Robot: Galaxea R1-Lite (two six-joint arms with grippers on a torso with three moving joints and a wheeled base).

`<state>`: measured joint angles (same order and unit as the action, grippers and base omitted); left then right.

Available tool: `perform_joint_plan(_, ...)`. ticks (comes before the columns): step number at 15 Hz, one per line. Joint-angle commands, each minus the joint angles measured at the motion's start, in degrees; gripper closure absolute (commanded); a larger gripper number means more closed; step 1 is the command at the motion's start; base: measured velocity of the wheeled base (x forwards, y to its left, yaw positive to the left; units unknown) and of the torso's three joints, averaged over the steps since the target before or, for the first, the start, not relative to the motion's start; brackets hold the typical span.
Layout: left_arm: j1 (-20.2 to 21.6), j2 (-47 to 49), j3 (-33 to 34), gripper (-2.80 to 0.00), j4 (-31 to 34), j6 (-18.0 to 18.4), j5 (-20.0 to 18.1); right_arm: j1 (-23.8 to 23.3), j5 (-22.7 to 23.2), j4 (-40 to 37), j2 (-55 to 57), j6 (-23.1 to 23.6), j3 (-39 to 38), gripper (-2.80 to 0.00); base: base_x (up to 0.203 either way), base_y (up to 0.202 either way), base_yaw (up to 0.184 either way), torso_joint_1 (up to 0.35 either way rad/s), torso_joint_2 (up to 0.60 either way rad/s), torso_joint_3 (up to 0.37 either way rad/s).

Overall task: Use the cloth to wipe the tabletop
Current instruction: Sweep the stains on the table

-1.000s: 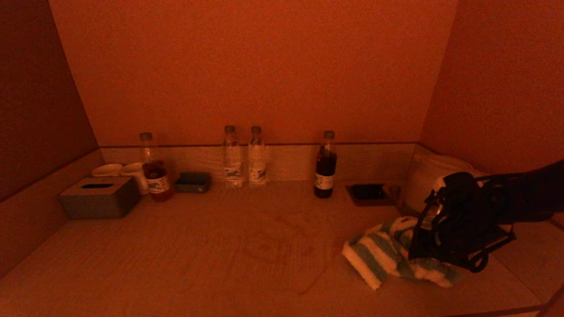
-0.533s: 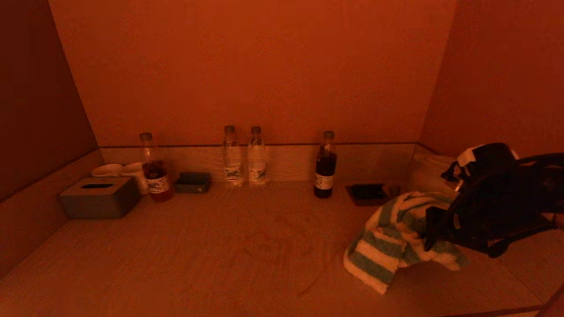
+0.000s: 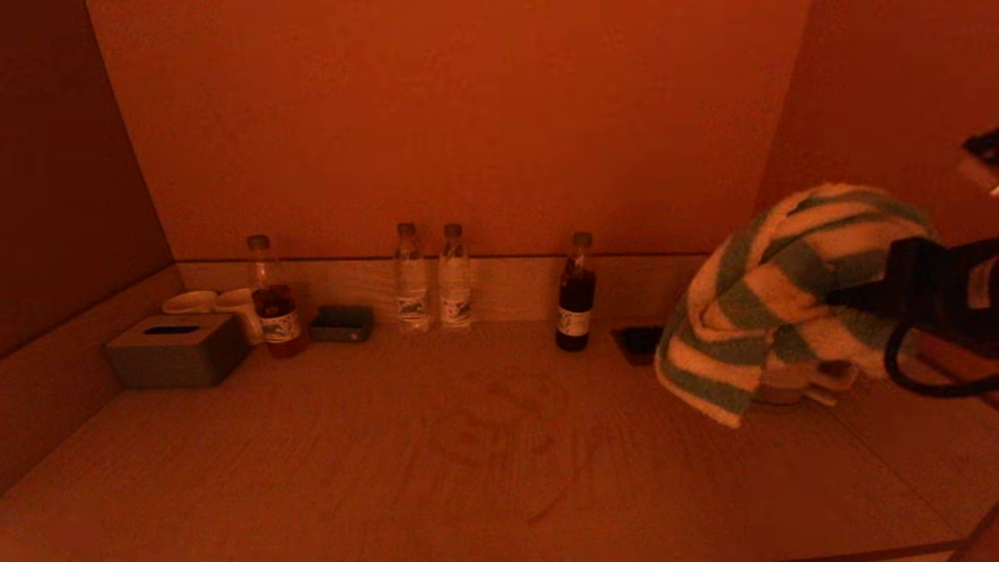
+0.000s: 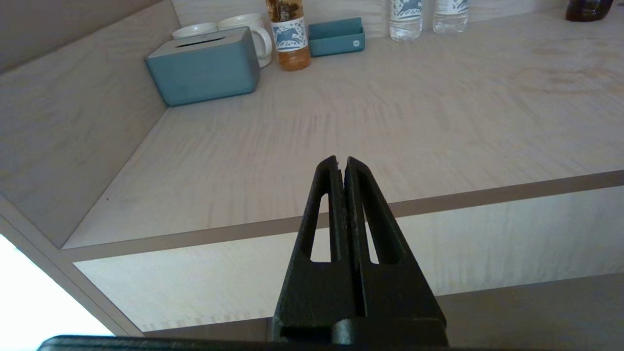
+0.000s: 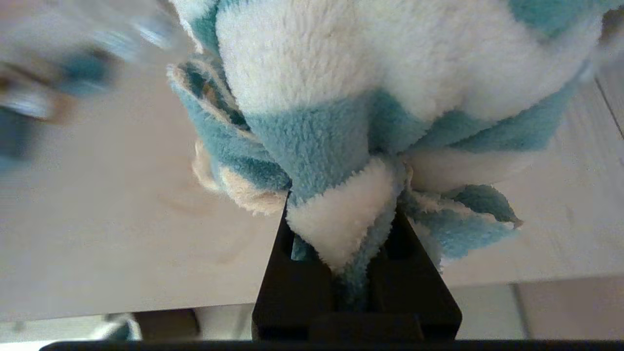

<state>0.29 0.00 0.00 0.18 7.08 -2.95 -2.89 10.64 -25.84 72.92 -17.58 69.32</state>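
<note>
Head view and both wrist views, cloth held aloft. The striped cloth (image 3: pixel 769 300) is shown clamped in the right gripper (image 5: pixel 358 248), whose jaws are closed tightly on a bunched fold; the rest of the fabric is seen hanging free, clear of the tabletop (image 3: pixel 390 468), at the right side of the recess. The left gripper (image 4: pixel 341 165) is seen parked off the front edge of the tabletop, its fingers pressed together with nothing between them. A faint reddish stain (image 3: pixel 499 429) is visible near the middle of the tabletop, well apart from the cloth. Along the back wall are ranged a tissue box (image 3: pixel 175 350), two cups (image 3: pixel 215 303), a half-filled bottle (image 3: pixel 273 300), a small tray (image 3: pixel 341 322), two water bottles (image 3: pixel 431 277) and a dark bottle (image 3: pixel 577 293); a dark dish (image 3: pixel 638 341) lies just beside the cloth's hanging edge. Wiping is judged not yet begun. Several risks are foreseen: since only a small fold is gripped, the cloth could be pulled out of the jaws by friction once it is pressed down; the loose tail could be dragged across the dark dish or catch the dark bottle and tip it if the sweep is started too far back; and if the gripper is lowered too little, the stain could be passed over without contact.
</note>
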Motion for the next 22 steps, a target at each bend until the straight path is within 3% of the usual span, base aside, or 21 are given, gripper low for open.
perform_joint_plan(1,0.02,0.00,0.00,0.00,-0.01,0.04,-0.04,-0.01,5.53,-1.50,-6.36,-0.52,0.90,0.00,0.000,0.000,0.000,0.000,0.00,0.000)
perform_joint_plan(3,-0.03,0.00,0.00,0.00,-0.01,0.04,-0.04,-0.14,10.15,-6.39,-8.72,3.50,0.64,0.00,0.000,0.000,0.000,0.000,0.00,0.000)
perform_joint_plan(6,0.06,0.00,0.00,0.00,-0.01,0.04,-0.04,-0.48,10.48,-10.60,-11.05,13.20,-2.22,0.00,0.000,0.000,0.000,0.000,0.00,0.000)
perform_joint_plan(9,-0.03,0.00,0.00,0.00,-0.01,0.04,-0.04,-0.52,10.47,-11.11,-12.10,15.83,-3.53,0.00,0.000,0.000,0.000,0.000,0.00,0.000)
perform_joint_plan(13,-0.02,0.00,0.00,0.00,-0.01,0.04,-0.04,-0.44,10.67,-11.30,-21.65,31.96,-16.23,0.00,0.000,0.000,0.000,0.000,0.00,0.000)
perform_joint_plan(15,0.06,0.00,0.00,0.00,-0.01,0.04,-0.04,-0.28,10.89,-11.26,-24.04,34.97,-18.69,0.00,0.000,0.000,0.000,0.000,0.00,0.000)
perform_joint_plan(22,0.06,0.00,0.00,0.00,-0.01,0.04,-0.04,-0.01,11.08,-10.62,-24.40,36.67,-19.75,0.00,0.000,0.000,0.000,0.000,0.00,0.000)
